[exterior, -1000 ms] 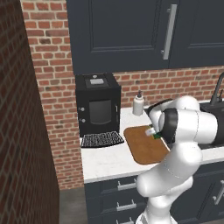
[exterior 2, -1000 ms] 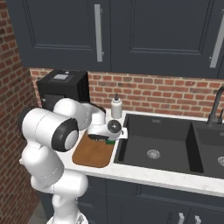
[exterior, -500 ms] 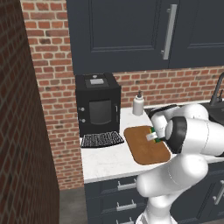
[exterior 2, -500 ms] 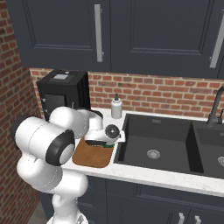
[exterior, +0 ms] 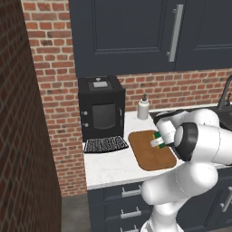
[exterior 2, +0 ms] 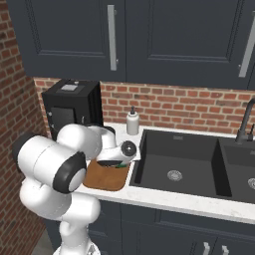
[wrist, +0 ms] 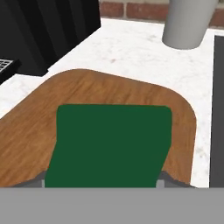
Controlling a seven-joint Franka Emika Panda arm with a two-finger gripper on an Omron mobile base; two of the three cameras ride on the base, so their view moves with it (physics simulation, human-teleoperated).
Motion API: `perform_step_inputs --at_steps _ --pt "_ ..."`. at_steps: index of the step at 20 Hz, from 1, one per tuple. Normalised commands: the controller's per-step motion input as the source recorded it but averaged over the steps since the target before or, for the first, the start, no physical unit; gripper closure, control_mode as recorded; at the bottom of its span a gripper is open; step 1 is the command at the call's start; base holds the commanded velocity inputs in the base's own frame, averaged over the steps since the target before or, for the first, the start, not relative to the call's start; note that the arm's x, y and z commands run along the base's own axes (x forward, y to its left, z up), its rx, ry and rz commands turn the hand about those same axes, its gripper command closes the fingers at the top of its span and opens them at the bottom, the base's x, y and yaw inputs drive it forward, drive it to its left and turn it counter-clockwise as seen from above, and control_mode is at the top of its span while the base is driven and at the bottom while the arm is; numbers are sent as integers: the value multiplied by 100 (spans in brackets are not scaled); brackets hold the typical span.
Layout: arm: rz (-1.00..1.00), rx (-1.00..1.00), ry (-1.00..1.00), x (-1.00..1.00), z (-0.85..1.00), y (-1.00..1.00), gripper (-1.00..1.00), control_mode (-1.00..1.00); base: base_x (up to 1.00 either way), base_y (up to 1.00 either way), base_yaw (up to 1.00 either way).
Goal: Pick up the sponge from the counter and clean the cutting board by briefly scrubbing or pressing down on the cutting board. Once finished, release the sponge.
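the pincer (wrist: 100, 186) pinches the small rectangular sponge, dark green over yellow (wrist: 109, 146), by its two sides, green face forward, so the block can be pushed flat against the wood. the sponge sits over the flat brown wooden cutting board with rounded corners (wrist: 39, 113), which lies on the white stone-like desk (wrist: 131, 57) near its front edge, just beside the dark sink basin (exterior 2: 174, 164). whether the sponge already touches the board is hard to tell. judging by this, the scrubbing step is under way; letting go comes after.
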Motion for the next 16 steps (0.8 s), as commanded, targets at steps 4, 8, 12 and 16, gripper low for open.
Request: perform_step_inputs --at_steps 4,8,12,16 --pt "9 0 2 0 -3 28 100 -100 0 0 0" --pt "12 0 7 -3 -12 39 100 -100 0 0 0" --pt "15 0 9 -7 -14 41 100 -100 0 0 0" --pt "15 0 10 -13 -12 40 100 -100 0 0 0"
